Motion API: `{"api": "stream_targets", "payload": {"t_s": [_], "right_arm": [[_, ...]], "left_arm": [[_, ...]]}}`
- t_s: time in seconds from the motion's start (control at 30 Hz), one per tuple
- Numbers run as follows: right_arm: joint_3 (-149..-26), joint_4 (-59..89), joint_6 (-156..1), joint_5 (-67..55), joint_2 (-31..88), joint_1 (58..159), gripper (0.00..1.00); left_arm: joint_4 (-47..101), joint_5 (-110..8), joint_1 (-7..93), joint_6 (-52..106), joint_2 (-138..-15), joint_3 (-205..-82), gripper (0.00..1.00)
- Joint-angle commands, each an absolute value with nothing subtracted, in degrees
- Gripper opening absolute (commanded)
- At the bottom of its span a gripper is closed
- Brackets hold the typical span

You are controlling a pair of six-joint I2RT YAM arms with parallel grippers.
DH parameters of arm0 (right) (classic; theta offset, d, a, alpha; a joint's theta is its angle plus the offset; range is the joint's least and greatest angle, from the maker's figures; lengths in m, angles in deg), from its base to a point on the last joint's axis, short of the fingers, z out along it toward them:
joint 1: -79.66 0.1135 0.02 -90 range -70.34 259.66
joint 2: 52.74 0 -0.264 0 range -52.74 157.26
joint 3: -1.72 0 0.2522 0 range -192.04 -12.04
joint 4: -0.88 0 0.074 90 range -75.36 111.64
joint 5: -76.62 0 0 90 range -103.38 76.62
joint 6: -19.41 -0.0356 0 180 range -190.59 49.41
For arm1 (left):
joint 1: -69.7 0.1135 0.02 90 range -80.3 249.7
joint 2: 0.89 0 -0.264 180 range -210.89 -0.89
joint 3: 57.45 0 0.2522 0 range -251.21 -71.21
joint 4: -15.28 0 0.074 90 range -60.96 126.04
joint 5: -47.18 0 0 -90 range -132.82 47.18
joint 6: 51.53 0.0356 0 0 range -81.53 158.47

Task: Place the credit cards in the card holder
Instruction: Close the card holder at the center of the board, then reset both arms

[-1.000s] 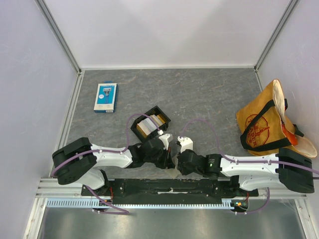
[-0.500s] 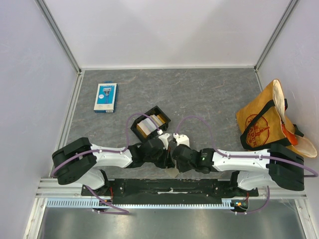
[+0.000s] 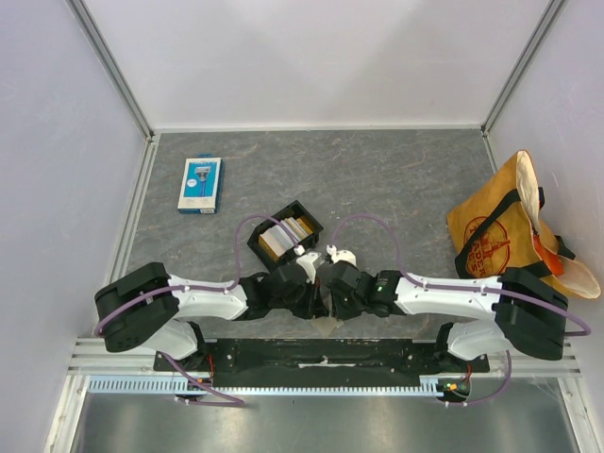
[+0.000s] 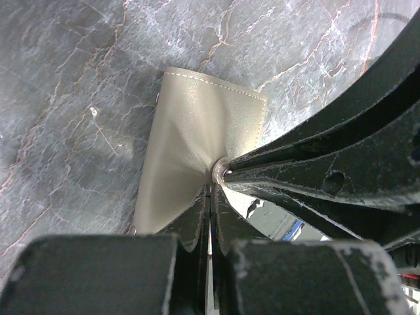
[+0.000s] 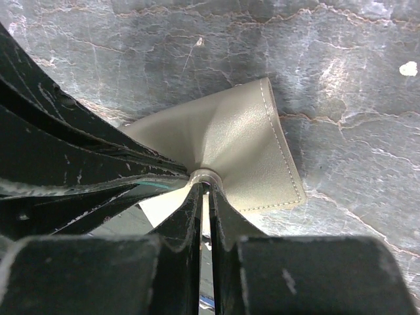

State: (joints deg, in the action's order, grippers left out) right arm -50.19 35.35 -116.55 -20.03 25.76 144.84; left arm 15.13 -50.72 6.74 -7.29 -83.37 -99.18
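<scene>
left gripper (image 4: 211, 189), right gripper (image 5: 205, 188), seemingly pinching holder (image 4: 190, 128)

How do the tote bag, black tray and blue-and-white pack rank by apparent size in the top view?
1. tote bag, clearly largest.
2. black tray and blue-and-white pack: about alike, too close to rank.

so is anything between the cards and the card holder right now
Yes, the grippers themselves: the left gripper and the right gripper are both shut on the card holder, covering it from above, right by the black tray that holds the cards. No open pocket shows.
</scene>
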Motion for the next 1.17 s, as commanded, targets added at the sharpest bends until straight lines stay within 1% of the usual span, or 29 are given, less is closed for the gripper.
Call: {"api": "stream_targets", "payload": {"t_s": [0.0,0.07,0.1,0.13,0.17,0.2,0.23,0.27,0.33,0.37,0.4,0.47,0.57,0.73,0.97,1.13], "right_arm": [[-46.76,30.37,-115.42,-22.07,28.49,144.43,0.12],[-47.2,30.02,-114.02,-24.18,24.02,144.43,0.14],[-47.46,29.93,-113.23,-25.41,21.56,144.43,0.18],[-47.55,29.76,-112.7,-27.07,17.36,144.43,0.23],[-47.55,29.32,-112.08,-28.4,14.01,144.43,0.31],[-47.64,29.31,-111.82,-30.24,11.36,144.43,0.45],[-47.81,29.4,-111.55,-31.73,8.38,144.26,0.54],[-47.81,29.66,-111.29,-32.71,5.83,143.99,0.58],[-47.55,30.54,-111.37,-34.73,2.39,143.21,0.65],[-47.55,32.02,-111.9,-36.56,1.33,142.59,0.7],[-47.55,33.0,-112.6,-38.5,0.62,142.32,0.74],[-47.63,36.42,-114.18,-41.14,-0.17,140.66,0.82],[-46.85,39.33,-116.55,-44.31,-0.7,138.2,0.9],[-45.44,40.74,-117.44,-45.72,-2.2,133.54,0.98],[-44.47,42.85,-115.95,-46.16,-4.57,128.53,0.98],[-43.51,43.11,-115.33,-47.82,-4.05,125.45,0.98]], "left_arm": [[15.68,-49.24,5.89,-8.29,-82.19,-96.79,0.02],[16.04,-48.19,5.8,-8.47,-81.23,-96.7,0.02],[16.56,-47.74,5.89,-8.47,-80.44,-96.88,0.04],[17.61,-47.04,5.8,-8.47,-79.21,-97.31,0.1],[18.4,-46.25,5.89,-8.47,-78.24,-97.75,0.18],[19.28,-45.55,5.8,-8.47,-76.84,-98.19,0.25],[20.25,-44.06,5.72,-8.47,-75.26,-98.63,0.37],[21.56,-43.09,5.8,-8.55,-73.85,-99.16,0.46],[25.33,-39.76,5.89,-8.56,-70.6,-100.82,0.61],[27.44,-38.0,5.89,-8.56,-68.15,-101.53,0.7],[28.68,-36.5,5.8,-8.73,-66.82,-102.14,0.83],[33.59,-33.43,5.8,-8.82,-63.31,-103.29,0.85],[40.71,-29.64,5.89,-9.43,-59.61,-105.4,0.87],[50.65,-23.84,5.8,-14.43,-52.59,-105.84,0.87],[58.39,-17.51,5.89,-18.14,-39.84,-103.82,0.87],[62.87,-13.39,5.89,-16.56,-37.8,-106.62,0.87]]}}
